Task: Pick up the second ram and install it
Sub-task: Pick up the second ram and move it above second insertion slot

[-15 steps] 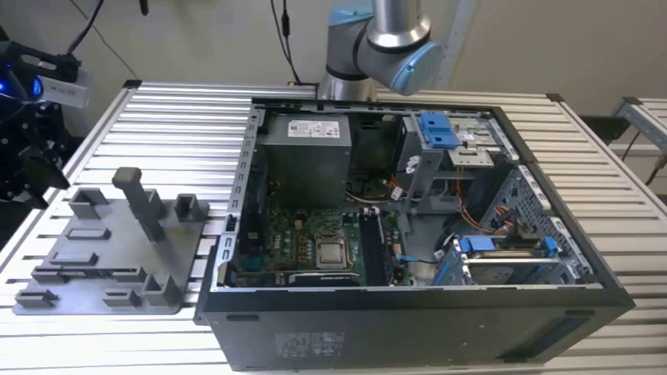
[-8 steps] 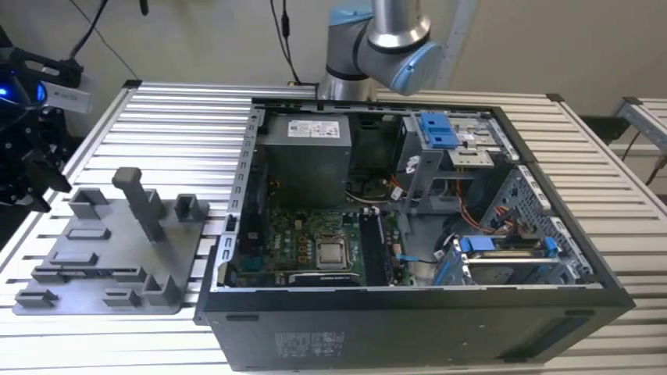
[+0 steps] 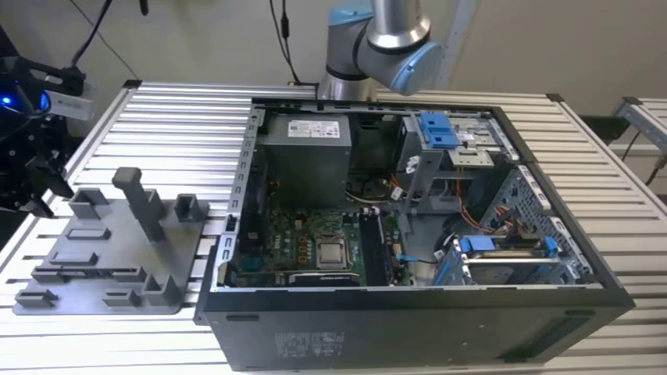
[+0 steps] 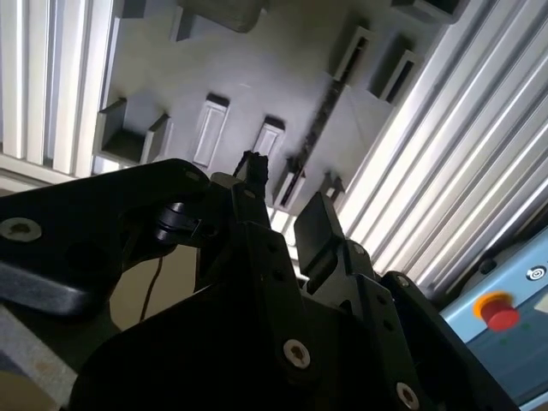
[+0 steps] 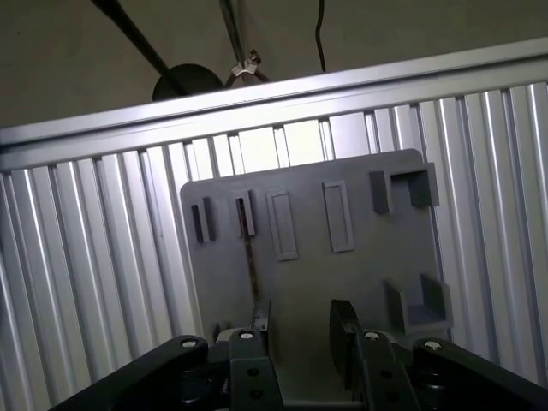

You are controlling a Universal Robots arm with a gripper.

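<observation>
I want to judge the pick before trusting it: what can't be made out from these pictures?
- The second ram: edge-on in both wrist views, so its faces are hidden. In the first wrist view its near end runs behind a finger of the open gripper.
- The motherboard slots, exterior view: too small and dark to tell whether a stick is seated.

- The fixture plate (image 5: 360, 274) is lying on the bench (image 5: 86, 257), straight ahead of the end effector (image 5: 301, 324).
- The second ram (image 5: 252, 261) is standing edge-on in a plate slot, just ahead of one fingertip (image 5: 259, 310).
- The computer case (image 3: 417, 312) is sitting on the bench beyond the plate, well apart from the end effector.
</observation>
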